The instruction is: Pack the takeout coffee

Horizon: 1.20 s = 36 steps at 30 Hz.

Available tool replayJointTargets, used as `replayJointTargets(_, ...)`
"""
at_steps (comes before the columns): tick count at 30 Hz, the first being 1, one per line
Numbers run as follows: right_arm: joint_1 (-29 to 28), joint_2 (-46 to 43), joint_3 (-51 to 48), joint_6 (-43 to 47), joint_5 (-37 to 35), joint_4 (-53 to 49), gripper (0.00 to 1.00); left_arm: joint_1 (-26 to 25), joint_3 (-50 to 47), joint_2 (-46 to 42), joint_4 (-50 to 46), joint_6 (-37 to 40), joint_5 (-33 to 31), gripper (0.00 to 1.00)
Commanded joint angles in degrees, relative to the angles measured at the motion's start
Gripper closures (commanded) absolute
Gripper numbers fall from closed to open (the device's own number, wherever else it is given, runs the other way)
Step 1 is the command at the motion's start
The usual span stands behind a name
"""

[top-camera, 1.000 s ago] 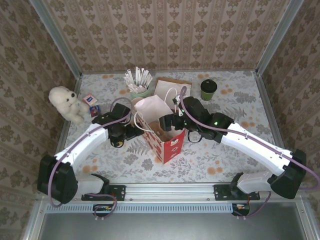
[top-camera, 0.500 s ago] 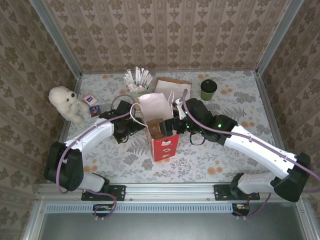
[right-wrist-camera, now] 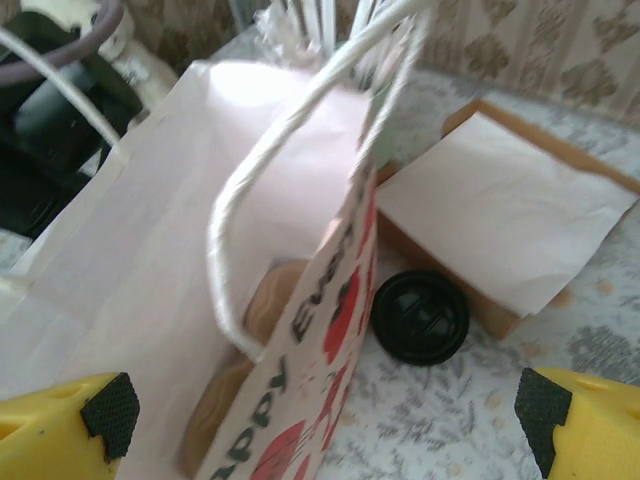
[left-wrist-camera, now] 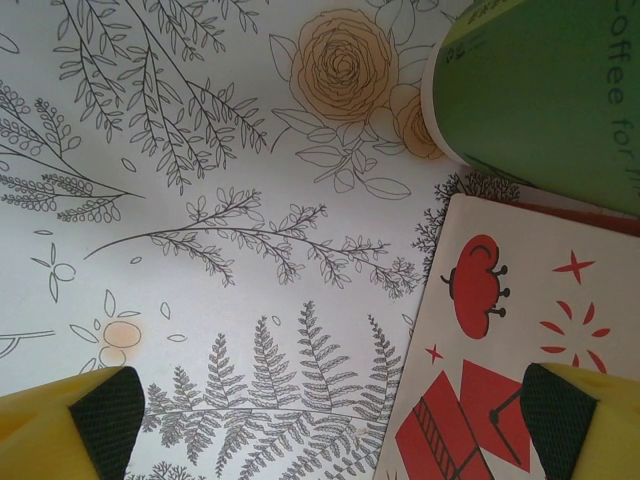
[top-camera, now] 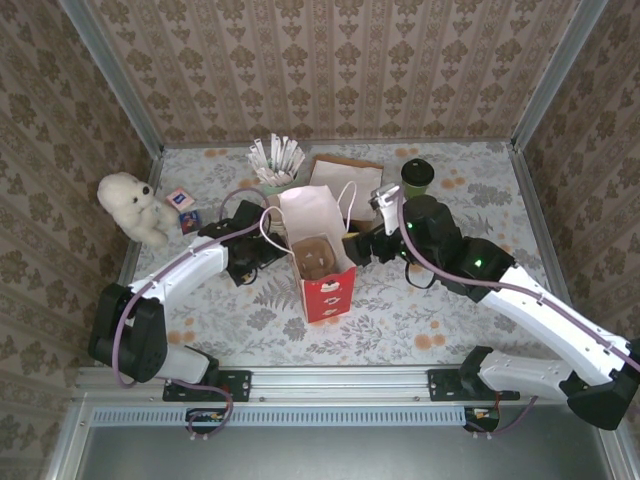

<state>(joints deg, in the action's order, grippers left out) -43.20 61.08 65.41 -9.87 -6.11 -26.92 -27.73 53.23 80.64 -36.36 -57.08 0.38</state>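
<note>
Paper bag (top-camera: 326,292) had come upright from its tilt near the table's middle. Right gripper (top-camera: 364,246) had drawn back off its rim, jaws released; left gripper (top-camera: 266,261) sat beside it, likewise released. Takeout coffee (top-camera: 417,178) stood unpacked by the far edge, right of centre, probably the next pick.

The paper bag (top-camera: 318,255) stands on the table (top-camera: 470,205). The takeout coffee (top-camera: 417,178) stands behind it to the right, the pot of sticks (top-camera: 277,165) behind it to the left.

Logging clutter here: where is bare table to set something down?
Free: right of the takeout coffee toward the wall; between the paper bag and the near rail. Crowded: stick pot, tray and bag at back centre.
</note>
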Motion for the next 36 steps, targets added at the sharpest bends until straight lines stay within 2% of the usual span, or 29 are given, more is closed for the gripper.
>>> replayJointTargets(1,1.5,-2.2,-2.1,2.3,-1.7,9.6,0.00,-0.3,0.8,-0.5,0.9,-1.2,-1.2,0.00)
replayJointTargets(6,2.7,-2.5,-3.3,3.6,-1.7,17.1,0.00,-0.3,-1.5,-2.6,6.1,-1.6,-0.4,0.00)
replayJointTargets(10,3.6,-1.8,-4.7,5.0,-3.9,19.5,0.00,-0.2,-1.3,-3.1,4.2,-1.8,-1.4,0.00)
replayJointTargets(21,14.5,-0.8,-6.8,-5.9,-5.1,19.1,0.00,0.6,-6.9,-14.9,4.8,-2.6,-10.8,0.00)
replayJointTargets(24,17.1,0.3,-4.7,-5.2,-4.4,16.5,0.00,1.2,-6.9,-18.3,5.1,-1.6,-13.0,0.00)
replayJointTargets(29,23.6,4.5,1.4,-3.8,-0.9,8.9,0.00,1.2,-4.1,-21.1,4.8,0.8,-16.2,0.00)
replayJointTargets(33,28.2,8.1,6.7,-2.9,9.5,2.5,0.00,1.2,-1.8,-21.6,5.4,2.7,-16.0,0.00)
replayJointTargets(36,31.7,11.3,10.8,-3.8,12.8,-3.2,0.00,1.2,-0.6,-21.8,5.9,3.8,-15.9,0.00)
